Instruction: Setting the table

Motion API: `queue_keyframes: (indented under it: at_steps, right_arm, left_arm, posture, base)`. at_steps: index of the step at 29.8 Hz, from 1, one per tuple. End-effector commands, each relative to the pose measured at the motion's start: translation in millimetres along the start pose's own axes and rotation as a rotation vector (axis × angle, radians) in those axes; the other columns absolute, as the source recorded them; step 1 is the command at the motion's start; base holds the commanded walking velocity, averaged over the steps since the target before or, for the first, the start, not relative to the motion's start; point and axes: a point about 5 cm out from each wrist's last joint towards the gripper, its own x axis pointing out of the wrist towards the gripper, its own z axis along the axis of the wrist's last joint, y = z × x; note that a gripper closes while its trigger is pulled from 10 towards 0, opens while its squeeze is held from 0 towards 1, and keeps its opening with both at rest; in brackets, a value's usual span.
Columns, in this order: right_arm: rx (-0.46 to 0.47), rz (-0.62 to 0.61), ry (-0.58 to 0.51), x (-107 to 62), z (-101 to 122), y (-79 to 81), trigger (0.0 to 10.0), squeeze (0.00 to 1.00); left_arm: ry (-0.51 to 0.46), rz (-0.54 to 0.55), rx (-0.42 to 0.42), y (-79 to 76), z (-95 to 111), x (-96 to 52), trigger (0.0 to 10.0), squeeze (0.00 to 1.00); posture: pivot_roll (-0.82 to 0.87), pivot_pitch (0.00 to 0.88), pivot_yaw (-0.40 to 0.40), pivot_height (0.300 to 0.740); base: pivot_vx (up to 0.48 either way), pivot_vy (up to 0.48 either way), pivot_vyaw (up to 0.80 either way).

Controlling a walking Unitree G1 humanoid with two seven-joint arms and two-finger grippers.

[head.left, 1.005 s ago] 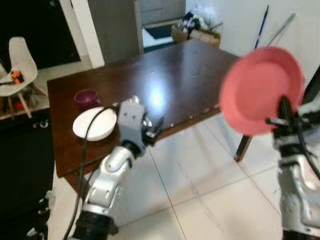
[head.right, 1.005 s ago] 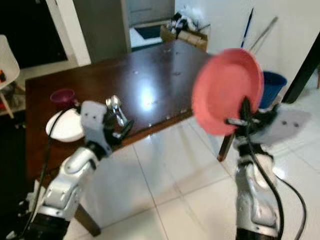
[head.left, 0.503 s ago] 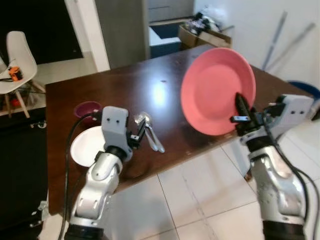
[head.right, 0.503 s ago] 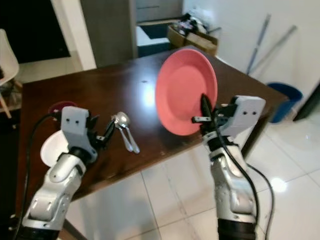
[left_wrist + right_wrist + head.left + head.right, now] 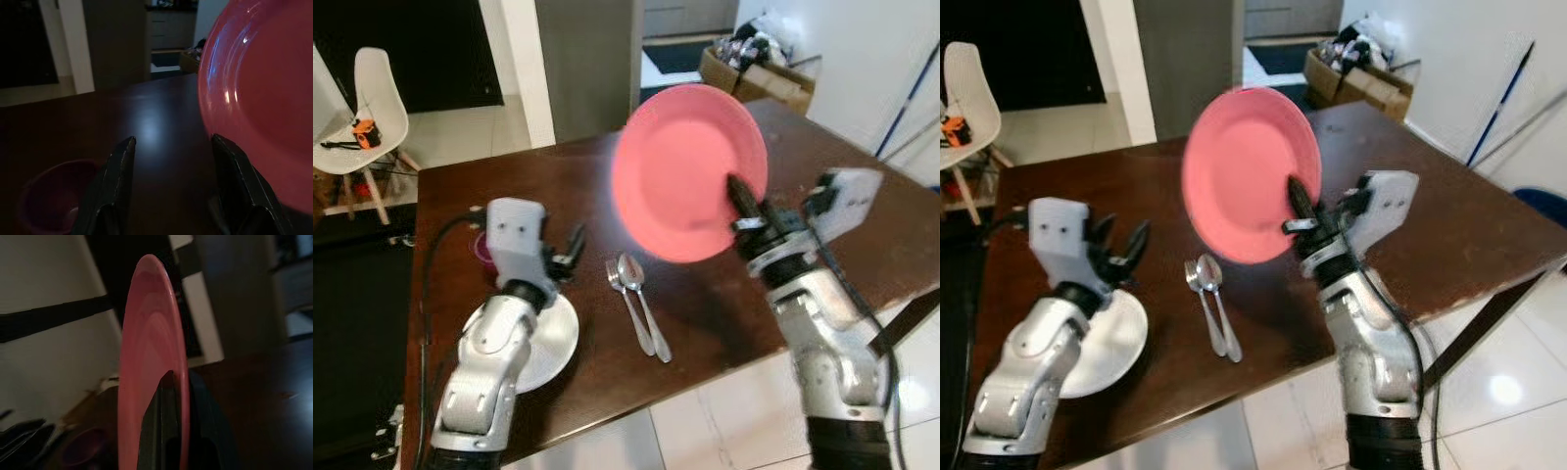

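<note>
A pink plate [image 5: 690,171] is held nearly upright above the dark wooden table [image 5: 862,235], its rim pinched between the fingers of the right gripper [image 5: 741,198] — one black finger lies across the plate's face, the other behind it. Below the plate, a fork [image 5: 631,308] and a spoon [image 5: 641,299] lie side by side on the tabletop. To their left a white plate [image 5: 553,343] rests near the table's front edge, with a purple bowl [image 5: 54,196] just beyond it. The left gripper [image 5: 570,257] hovers over the white plate, fingers apart and holding nothing. A white chair [image 5: 372,108] stands on the floor beyond the table's far left corner.
</note>
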Motion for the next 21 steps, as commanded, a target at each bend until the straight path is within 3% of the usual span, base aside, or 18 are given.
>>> queue_keyframes:
  at_steps: [1,7,11,21]
  right_arm:
    - [0.065,0.040,-0.015,-3.4,3,4.0,10.0,0.00]
    - [0.219,0.024,-0.041,-5.9,1,-1.2,10.0,0.00]
    - [0.327,-0.072,-0.048,-9.3,-7,-17.1,10.0,0.00]
    - [0.380,-0.133,-0.040,-12.9,-13,-24.5,10.0,0.00]
  left_arm:
    - [0.009,0.010,0.001,2.3,1,2.0,10.0,0.00]
    - [-0.008,0.005,0.007,4.0,8,5.3,10.0,0.00]
    - [-0.034,-0.032,0.054,8.3,19,9.9,10.0,0.00]
    - [-0.049,-0.049,0.081,13.8,28,13.5,10.0,0.00]
  posture:
    - [-0.06,0.000,0.106,0.740]
    - [-0.05,0.000,0.111,0.740]
    - [-0.04,0.000,0.117,0.740]
    - [-0.03,0.000,0.129,0.740]
  base:
    - [0.000,0.000,0.00]
    - [0.000,0.000,0.00]
    - [0.000,0.000,0.00]
    - [0.000,0.000,0.00]
